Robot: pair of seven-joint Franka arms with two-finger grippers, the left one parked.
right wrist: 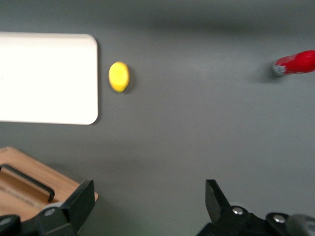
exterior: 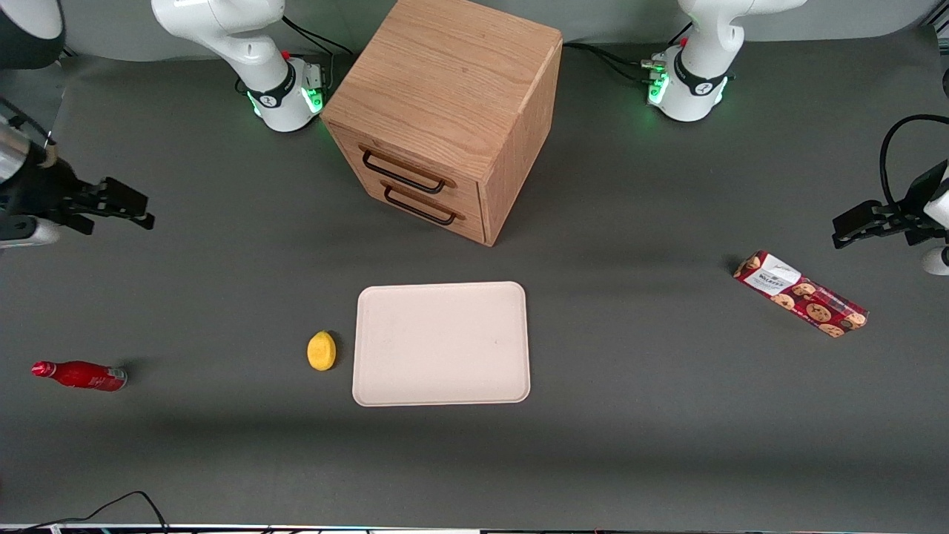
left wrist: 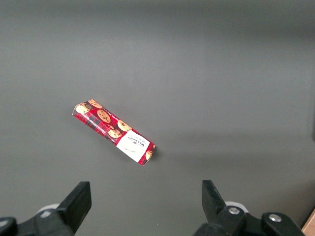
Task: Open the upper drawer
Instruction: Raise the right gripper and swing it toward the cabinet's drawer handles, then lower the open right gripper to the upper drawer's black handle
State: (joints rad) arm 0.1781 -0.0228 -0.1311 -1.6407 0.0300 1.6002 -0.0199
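Observation:
The wooden cabinet stands at the back middle of the table, with both drawers closed. The upper drawer is the topmost one, and its dark bar handle lies just above the lower drawer's handle. My right gripper hovers above the table toward the working arm's end, well apart from the cabinet. It is open and empty. In the right wrist view the gripper is open over bare mat. A cabinet corner with one dark handle shows beside one finger.
A cream tray lies in front of the cabinet, nearer the front camera, with a yellow lemon beside it. A red bottle lies toward the working arm's end. A cookie box lies toward the parked arm's end.

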